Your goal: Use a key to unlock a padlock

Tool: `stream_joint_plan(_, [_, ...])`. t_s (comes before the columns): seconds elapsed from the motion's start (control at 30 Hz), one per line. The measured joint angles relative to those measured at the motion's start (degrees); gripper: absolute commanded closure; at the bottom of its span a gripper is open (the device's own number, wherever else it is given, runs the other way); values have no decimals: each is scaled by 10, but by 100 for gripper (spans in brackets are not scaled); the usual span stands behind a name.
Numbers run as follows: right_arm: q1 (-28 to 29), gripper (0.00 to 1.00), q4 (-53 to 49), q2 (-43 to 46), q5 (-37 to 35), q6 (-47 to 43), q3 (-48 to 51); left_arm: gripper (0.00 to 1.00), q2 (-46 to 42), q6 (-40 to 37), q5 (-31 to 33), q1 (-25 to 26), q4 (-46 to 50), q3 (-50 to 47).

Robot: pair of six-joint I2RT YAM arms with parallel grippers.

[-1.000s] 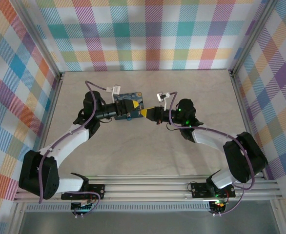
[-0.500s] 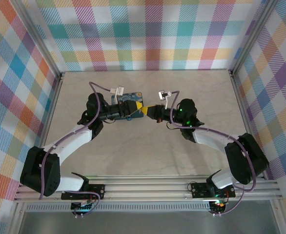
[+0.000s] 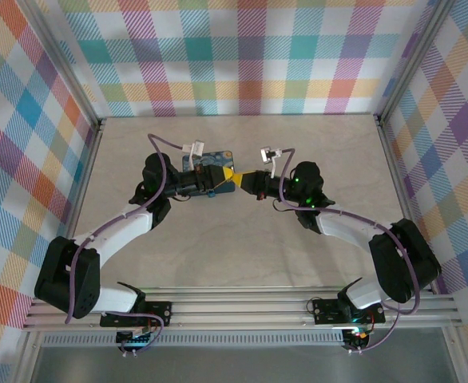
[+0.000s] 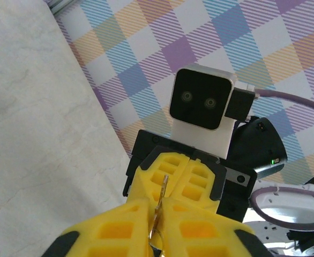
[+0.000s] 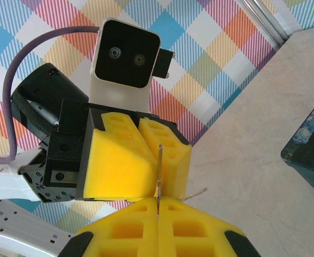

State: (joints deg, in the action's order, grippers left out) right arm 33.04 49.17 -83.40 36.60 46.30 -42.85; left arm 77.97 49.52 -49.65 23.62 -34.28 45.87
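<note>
Above the table's [image 3: 242,247] far middle, at the tin's [image 3: 212,159] right edge, left gripper [image 3: 231,176] and right gripper [image 3: 246,182] meet tip to tip. Both are clamped narrow on a thin metal strip [image 5: 159,160] running left-right between them. Where the padlock sits cannot be told.

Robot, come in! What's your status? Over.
Tip to tip, left claw and right claw both shut. Pinched between: metal sliver; key or padlock, cannot tell. Nearby: starry tin.
</note>
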Motion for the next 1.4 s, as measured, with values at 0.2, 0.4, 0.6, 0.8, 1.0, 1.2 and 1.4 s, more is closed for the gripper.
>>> stream_joint_plan(0.2, [-2, 91, -11, 1, 0, -5, 0, 100, 2, -19, -1, 0, 8, 1])
stream_joint_plan(0.4, [1, 52, -127, 45, -13, -64, -8, 100, -20, -154, -2, 7, 188, 49])
stream_joint_plan(0.6, [-1, 54, -313, 126, -27, -180, -68, 100, -38, -350, 6, 10, 432, 164])
stream_joint_plan(0.8, [-8, 50, -470, 150, 39, -269, -171, 100, -38, -515, -23, 11, 609, 235])
stream_joint_plan(1.0, [-9, 54, -506, 127, 130, -279, -192, 100, -26, -605, -70, 11, 701, 267])
stream_joint_plan(1.2, [-7, 58, -506, 83, 165, -262, -192, 100, -13, -639, -93, 11, 735, 275])
stream_joint_plan(1.4, [-2, 61, -505, 65, 169, -253, -192, 100, -6, -646, -109, 11, 746, 275])
